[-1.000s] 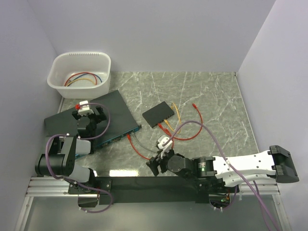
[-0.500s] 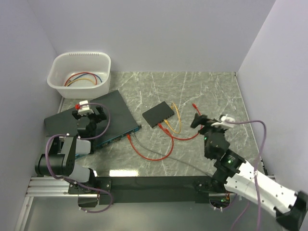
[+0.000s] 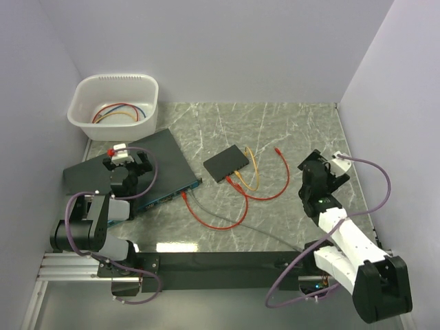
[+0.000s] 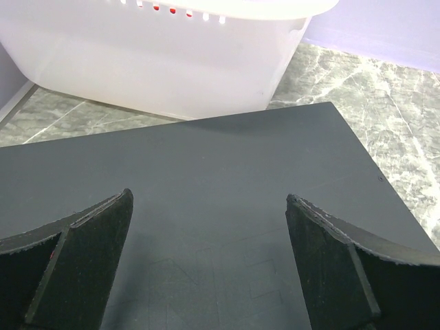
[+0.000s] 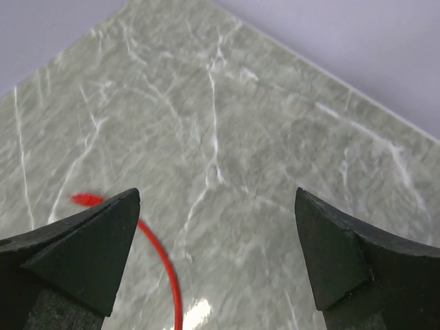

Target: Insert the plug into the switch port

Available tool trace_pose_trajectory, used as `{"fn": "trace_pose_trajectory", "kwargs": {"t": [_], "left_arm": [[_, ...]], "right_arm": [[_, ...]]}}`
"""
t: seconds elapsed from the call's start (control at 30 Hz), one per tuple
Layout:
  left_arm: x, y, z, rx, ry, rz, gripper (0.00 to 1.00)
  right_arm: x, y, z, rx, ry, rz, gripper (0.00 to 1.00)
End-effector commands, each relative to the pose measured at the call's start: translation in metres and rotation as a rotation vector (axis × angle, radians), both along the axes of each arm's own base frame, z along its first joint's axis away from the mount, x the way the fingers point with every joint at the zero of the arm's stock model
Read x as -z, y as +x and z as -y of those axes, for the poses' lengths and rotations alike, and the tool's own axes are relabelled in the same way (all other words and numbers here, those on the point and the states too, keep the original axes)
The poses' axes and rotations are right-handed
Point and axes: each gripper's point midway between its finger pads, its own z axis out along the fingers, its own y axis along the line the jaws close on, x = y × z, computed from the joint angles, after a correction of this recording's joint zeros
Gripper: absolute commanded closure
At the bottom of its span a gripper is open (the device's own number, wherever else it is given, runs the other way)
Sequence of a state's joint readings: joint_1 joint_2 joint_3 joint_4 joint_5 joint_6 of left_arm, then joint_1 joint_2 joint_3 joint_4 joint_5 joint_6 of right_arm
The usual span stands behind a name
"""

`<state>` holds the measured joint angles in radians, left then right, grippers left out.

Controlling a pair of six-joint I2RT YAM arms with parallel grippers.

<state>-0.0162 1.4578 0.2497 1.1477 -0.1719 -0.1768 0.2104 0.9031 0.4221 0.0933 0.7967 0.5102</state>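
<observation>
The right gripper [image 5: 216,199] stands wide open, holding nothing, above the table [image 5: 261,117]. The red plug [image 5: 84,199] lies loose at the left of its wrist view, by one fingertip, well apart from the switch port [image 3: 168,196]. The left gripper [image 4: 210,206] hangs open over the switch [image 4: 220,158].

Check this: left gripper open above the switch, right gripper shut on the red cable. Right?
No. The right gripper is open and empty; the red cable lies free beneath it, as the right wrist view shows. The left gripper is indeed open above the switch.
</observation>
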Motion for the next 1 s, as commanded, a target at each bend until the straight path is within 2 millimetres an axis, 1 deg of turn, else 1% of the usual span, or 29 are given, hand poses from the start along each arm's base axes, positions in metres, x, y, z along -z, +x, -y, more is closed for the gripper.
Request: {"fn": "trace_pose_trajectory", "kwargs": {"t": [0.0, 0.03, 0.07, 0.1, 0.13, 0.17, 0.2, 0.23, 0.27, 0.3, 0.33, 0.4, 0.43, 0.47, 0.53, 0.83, 0.87, 0.97], "left_arm": [[-0.014, 0.003, 0.001, 0.015, 0.008, 0.058, 0.01], [-0.015, 0.004, 0.001, 0.015, 0.007, 0.061, 0.01], [-0.015, 0.003, 0.001, 0.015, 0.007, 0.061, 0.01], [-0.014, 0.003, 0.001, 0.015, 0.008, 0.056, 0.01], [-0.014, 0.003, 0.002, 0.016, 0.007, 0.058, 0.01], [-0.014, 0.003, 0.001, 0.015, 0.008, 0.057, 0.01], [-0.014, 0.003, 0.001, 0.015, 0.008, 0.057, 0.01], [-0.015, 0.003, 0.001, 0.015, 0.008, 0.059, 0.01], [-0.014, 0.003, 0.001, 0.015, 0.007, 0.058, 0.01], [-0.015, 0.003, 0.001, 0.015, 0.008, 0.059, 0.01], [-0.015, 0.004, 0.002, 0.016, 0.007, 0.058, 0.01], [-0.013, 0.003, 0.001, 0.015, 0.008, 0.053, 0.01], [-0.015, 0.003, 0.002, 0.016, 0.008, 0.060, 0.01], [-0.014, 0.004, 0.001, 0.015, 0.008, 0.056, 0.01], [-0.015, 0.003, 0.001, 0.015, 0.008, 0.059, 0.01], [-0.015, 0.004, 0.001, 0.015, 0.008, 0.061, 0.01], [-0.015, 0.004, 0.001, 0.015, 0.008, 0.058, 0.01], [-0.015, 0.004, 0.001, 0.015, 0.008, 0.061, 0.01]], "right_arm": [[-0.017, 0.007, 0.020, 0.103, -0.047, 0.117, 0.00], [-0.018, 0.012, 0.018, 0.082, -0.039, 0.187, 0.00], [-0.018, 0.017, 0.013, 0.018, -0.076, 0.196, 0.00], [-0.014, 0.021, 0.009, -0.023, -0.090, 0.215, 0.00], [-0.023, 0.024, 0.006, -0.056, -0.100, 0.299, 0.00], [-0.023, 0.031, -0.002, -0.129, -0.129, 0.295, 0.00], [-0.024, 0.035, -0.005, -0.167, -0.143, 0.302, 0.00], [-0.014, 0.047, -0.011, -0.217, -0.146, 0.264, 0.02], [-0.008, 0.055, -0.018, -0.286, -0.186, 0.243, 0.04], [0.007, 0.065, -0.038, -0.422, -0.204, 0.215, 0.07], [0.003, 0.068, -0.042, -0.455, -0.230, 0.224, 0.06], [0.012, 0.068, -0.043, -0.499, -0.194, 0.202, 0.04], [0.006, 0.070, -0.044, -0.503, -0.210, 0.217, 0.03], [0.007, 0.070, -0.045, -0.513, -0.209, 0.202, 0.03], [0.003, 0.069, -0.044, -0.508, -0.221, 0.222, 0.03], [0.004, 0.067, -0.045, -0.510, -0.219, 0.222, 0.01], [0.004, 0.069, -0.056, -0.581, -0.238, 0.217, 0.01], [0.005, 0.070, -0.058, -0.596, -0.243, 0.209, 0.01]]}}
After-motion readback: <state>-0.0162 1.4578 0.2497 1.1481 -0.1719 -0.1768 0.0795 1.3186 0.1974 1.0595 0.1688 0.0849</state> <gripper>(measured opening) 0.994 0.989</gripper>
